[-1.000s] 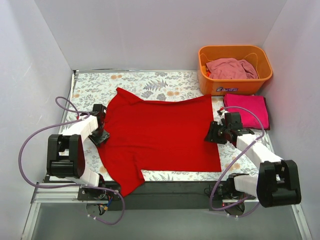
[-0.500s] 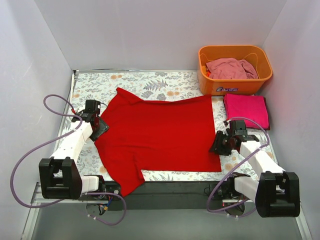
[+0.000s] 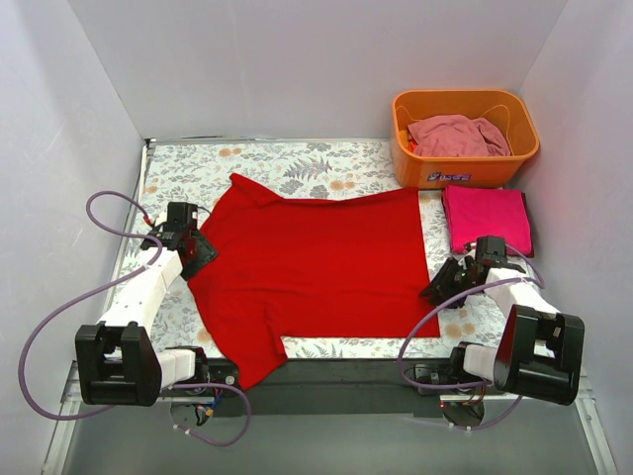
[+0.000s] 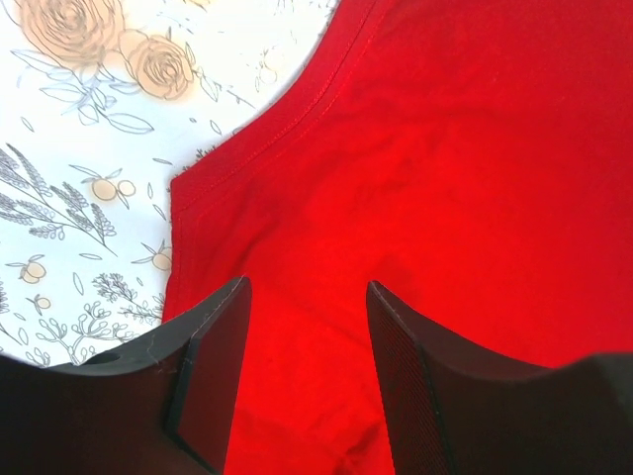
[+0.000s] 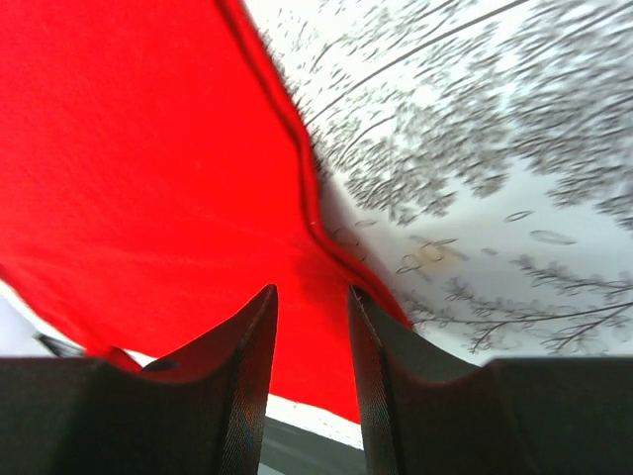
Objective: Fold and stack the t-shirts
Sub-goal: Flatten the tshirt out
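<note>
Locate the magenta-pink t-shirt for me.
The magenta-pink t-shirt lies folded at the right of the top view, just on the near side of the orange basket and right of the spread red t-shirt.

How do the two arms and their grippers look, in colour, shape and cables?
The left arm and the right arm have white box-like links and bulky black joint housings. A thin purple cable loops loosely beside each. The left gripper and right gripper are black, each with two flat, tapering fingers whose inner faces are finely textured. No markings show.
</note>
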Controlling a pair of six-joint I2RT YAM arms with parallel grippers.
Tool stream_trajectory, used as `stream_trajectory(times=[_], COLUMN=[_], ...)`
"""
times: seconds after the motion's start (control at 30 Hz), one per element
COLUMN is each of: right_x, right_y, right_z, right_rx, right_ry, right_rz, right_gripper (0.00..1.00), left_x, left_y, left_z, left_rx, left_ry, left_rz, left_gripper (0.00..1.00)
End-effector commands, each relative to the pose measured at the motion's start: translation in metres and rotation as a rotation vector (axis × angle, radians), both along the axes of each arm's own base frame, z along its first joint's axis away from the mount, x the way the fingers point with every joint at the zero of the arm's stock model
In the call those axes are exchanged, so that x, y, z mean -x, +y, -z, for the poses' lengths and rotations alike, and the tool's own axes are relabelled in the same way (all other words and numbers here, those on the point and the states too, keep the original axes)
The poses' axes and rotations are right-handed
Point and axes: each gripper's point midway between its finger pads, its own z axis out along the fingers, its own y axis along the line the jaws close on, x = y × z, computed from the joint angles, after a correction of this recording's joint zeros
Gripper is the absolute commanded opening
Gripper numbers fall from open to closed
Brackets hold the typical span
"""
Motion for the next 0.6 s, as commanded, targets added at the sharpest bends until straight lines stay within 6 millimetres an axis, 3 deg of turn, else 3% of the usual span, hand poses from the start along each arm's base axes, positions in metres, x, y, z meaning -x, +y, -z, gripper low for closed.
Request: stream_trajectory(times=[0.0, 0.23, 0.37, 0.53, 0.57], right_x=[0.005, 0.0, -0.012, -0.02, -0.027], right_y=[-0.053, -0.072, -0.091, -0.077, -0.072], right_z=[0.038, 0.032, 0.007, -0.009, -0.02], right_rx=[0.234, 0.331, 0.437, 0.387, 0.387], right_ry=[0.043, 0.011, -0.087, -0.157, -0.2], right_rz=[0.093, 0.118, 0.157, 0.121, 0.102], right_gripper=[0.43, 0.45, 0.46, 0.49, 0.5], left_x=[-0.002, -0.003, -0.003, -0.004, -0.005], left_y=[-0.004, -0.006, -0.006, -0.008, -0.009], left_z=[-0.001, -0.005, -0.003, -0.006, -0.008], left_rx=[0.021, 0.027, 0.029, 0.038, 0.043], left_ry=[-0.028, -0.041, -0.034, -0.037, -0.04], left_rz=[0.025, 0.033, 0.036, 0.045, 0.048], left_gripper=[0.49, 0.5, 0.5, 0.5, 0.5])
